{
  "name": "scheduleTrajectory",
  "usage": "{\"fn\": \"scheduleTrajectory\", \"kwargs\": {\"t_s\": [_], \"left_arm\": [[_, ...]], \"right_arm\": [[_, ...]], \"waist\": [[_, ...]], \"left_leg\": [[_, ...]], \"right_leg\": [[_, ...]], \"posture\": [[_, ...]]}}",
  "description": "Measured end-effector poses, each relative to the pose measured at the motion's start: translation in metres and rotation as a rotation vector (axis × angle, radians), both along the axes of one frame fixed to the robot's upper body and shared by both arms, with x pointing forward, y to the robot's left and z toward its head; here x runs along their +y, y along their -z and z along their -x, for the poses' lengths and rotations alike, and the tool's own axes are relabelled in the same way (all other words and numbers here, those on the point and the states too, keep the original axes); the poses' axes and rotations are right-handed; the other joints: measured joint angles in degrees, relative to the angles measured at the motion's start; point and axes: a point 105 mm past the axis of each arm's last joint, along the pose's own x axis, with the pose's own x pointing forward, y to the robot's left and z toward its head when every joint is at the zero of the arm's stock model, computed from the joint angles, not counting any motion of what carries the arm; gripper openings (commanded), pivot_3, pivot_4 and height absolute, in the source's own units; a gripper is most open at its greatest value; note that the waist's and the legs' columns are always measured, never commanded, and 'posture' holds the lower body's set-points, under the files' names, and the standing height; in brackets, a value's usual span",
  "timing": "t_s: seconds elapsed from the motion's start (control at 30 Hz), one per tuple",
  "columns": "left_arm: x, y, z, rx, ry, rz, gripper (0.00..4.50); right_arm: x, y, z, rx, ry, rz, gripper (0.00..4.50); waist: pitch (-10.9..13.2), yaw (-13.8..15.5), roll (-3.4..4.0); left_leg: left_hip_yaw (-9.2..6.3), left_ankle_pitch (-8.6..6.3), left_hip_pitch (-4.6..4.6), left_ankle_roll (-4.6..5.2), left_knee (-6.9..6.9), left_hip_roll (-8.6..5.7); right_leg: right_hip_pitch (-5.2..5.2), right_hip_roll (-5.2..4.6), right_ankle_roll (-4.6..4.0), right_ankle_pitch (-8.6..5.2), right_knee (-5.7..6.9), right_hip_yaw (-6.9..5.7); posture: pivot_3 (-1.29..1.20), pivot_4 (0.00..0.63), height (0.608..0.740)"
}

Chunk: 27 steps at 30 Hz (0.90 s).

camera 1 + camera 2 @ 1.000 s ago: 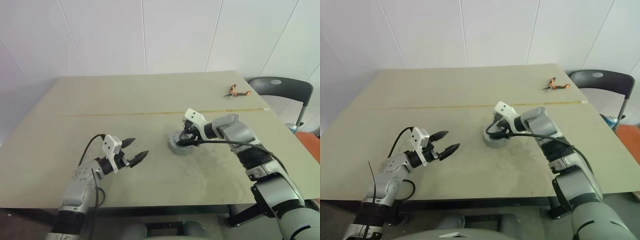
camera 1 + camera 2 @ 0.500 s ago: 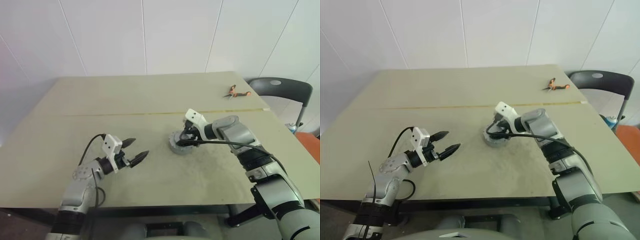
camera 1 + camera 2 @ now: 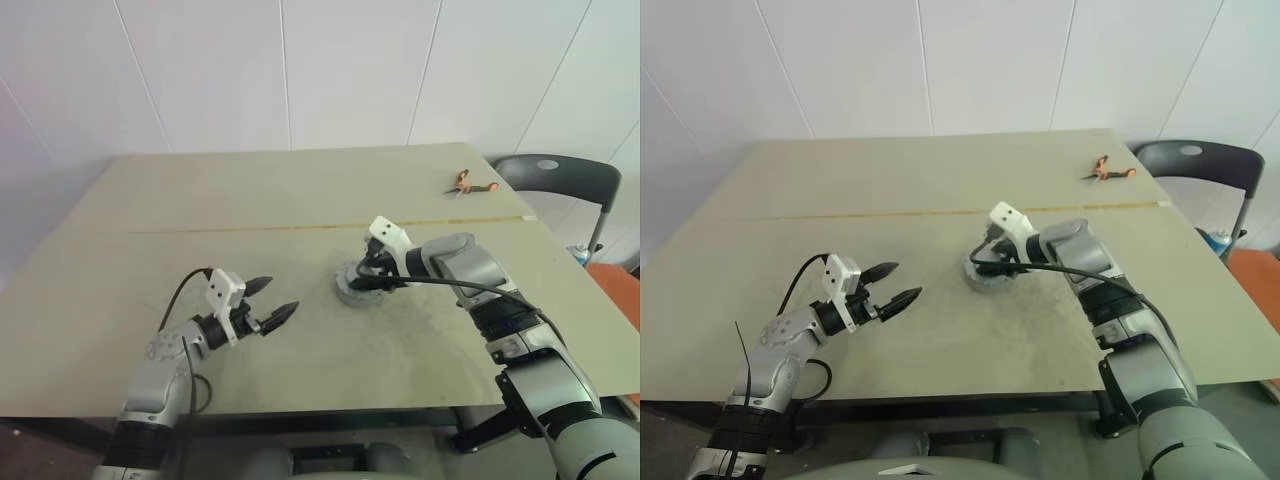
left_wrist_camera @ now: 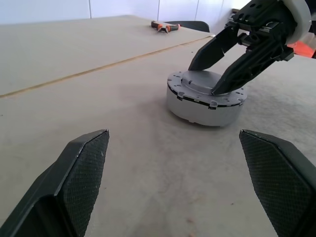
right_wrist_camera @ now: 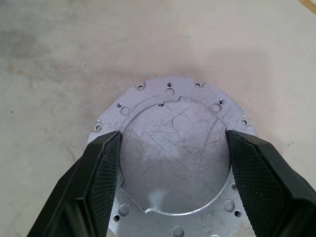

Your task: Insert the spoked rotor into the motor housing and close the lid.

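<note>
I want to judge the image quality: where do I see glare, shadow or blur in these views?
Right wrist view: the lid shines with a bright glare spot, scratches sharp; the fingers at the edges are soft. Left wrist view: the near fingers look blurred, the lid sharp, with a soft shadow on the table. Eye views: even light, no glare.

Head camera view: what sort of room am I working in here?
Probably a plain test room or workshop corner: a bare tan table against white panelled walls, orange-handled pliers at its far edge, and a black chair alongside.
</note>
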Motion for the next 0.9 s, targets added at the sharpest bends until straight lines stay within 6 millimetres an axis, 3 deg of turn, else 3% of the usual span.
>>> {"fn": "scheduleTrajectory", "kwargs": {"t_s": [0.27,0.73,0.9], "left_arm": [[0.0000,0.0002,0.0001,0.001,0.000,0.000,4.50],[-0.0004,-0.0002,-0.0003,0.011,-0.007,-0.002,4.50],[-0.0009,-0.0008,-0.0004,0.016,-0.009,-0.002,4.50]], "right_arm": [[0.0021,-0.0007,0.0005,-0.002,-0.016,0.021,3.03],[0.0059,-0.0023,0.0022,-0.147,-0.237,0.186,3.03],[0.0053,-0.0021,0.0021,-0.143,-0.234,0.197,3.03]], "waist": [[0.0,-0.3,0.00],[0.0,0.3,0.02],[0.0,0.4,0.01]], "left_leg": [[0.00,0.00,-0.03,0.00,0.00,0.00],[0.00,0.00,0.12,0.00,0.04,-0.02],[0.00,0.00,0.17,-0.01,0.06,-0.02]], "right_leg": [[-0.03,-0.01,-0.04,0.02,-0.01,0.00],[-0.02,-0.06,0.12,-0.09,-0.09,-0.01],[0.02,-0.07,0.14,-0.10,-0.09,-0.02]], "posture": [[0.00,0.000,0.740],[0.00,0.000,0.740],[0.00,0.000,0.740]]}}
